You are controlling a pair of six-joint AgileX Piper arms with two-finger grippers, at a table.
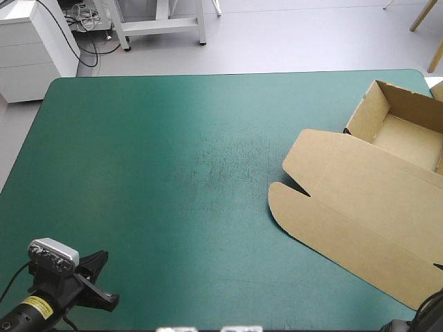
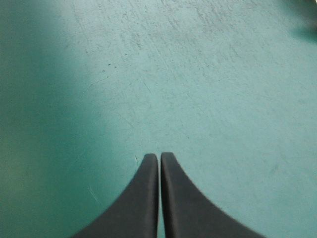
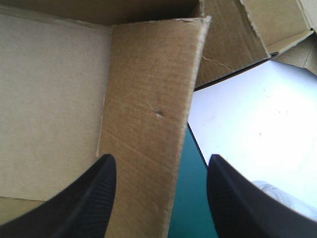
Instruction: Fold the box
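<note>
Work sits wholly to the right for us: the box (image 1: pixel 360 200) lies on the right half of the tabletop (image 1: pixel 159 159). Its tray (image 1: pixel 405 131), walls raised, is at the far right corner, and its lid (image 1: pixel 346 221) lies flat, reaching toward the near edge. We read the long axis as running from that far corner toward the near right edge, slanted a little across the tabletop.

Our left jaws are clenched into one point, empty, over bare teal-green cover (image 2: pixel 198 74) at the near left corner, well apart from the box. Our right jaws stand released, holding nothing, right at the box. A brown flap (image 3: pixel 148 109) rises ahead of them, its free edge falling between the two black fingers (image 3: pixel 89 198). Which part of the box it belongs to we cannot tell.

We judge the tray formed and the lid not yet dealt with. The next move belongs to the right arm, much the nearer: it needs only to bring its jaws onto that flap edge, while the left would have to cross the whole tabletop to help.
</note>
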